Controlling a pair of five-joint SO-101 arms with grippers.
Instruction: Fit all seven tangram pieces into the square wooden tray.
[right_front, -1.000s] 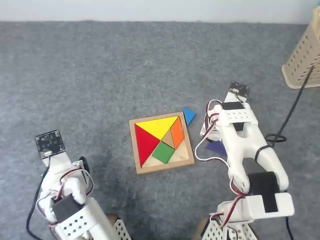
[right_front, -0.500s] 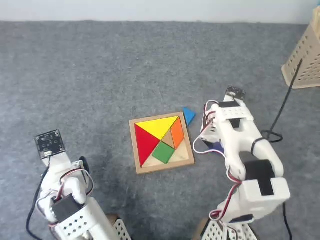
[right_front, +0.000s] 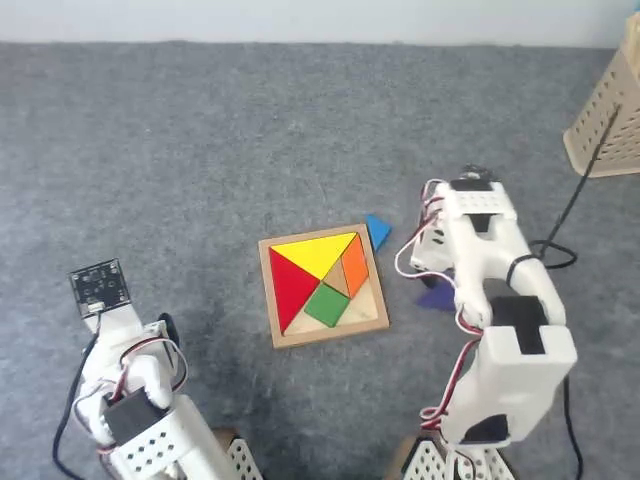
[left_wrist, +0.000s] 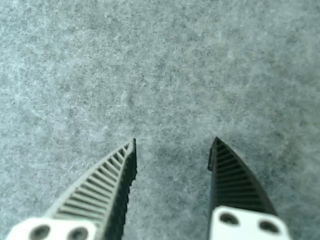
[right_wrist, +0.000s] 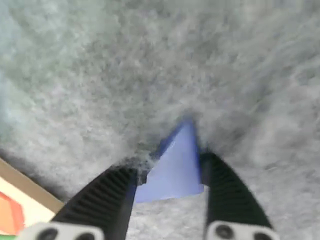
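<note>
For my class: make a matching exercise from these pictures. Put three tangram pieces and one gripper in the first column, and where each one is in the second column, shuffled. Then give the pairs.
Column one
1. yellow piece
2. blue piece
3. purple piece
4. left gripper

Column two
A. between the fingers of the right gripper
B. open, over bare carpet
C. inside the tray
D. on the carpet, just outside a corner of the tray

Pairs: 1-C, 2-D, 3-A, 4-B
</note>
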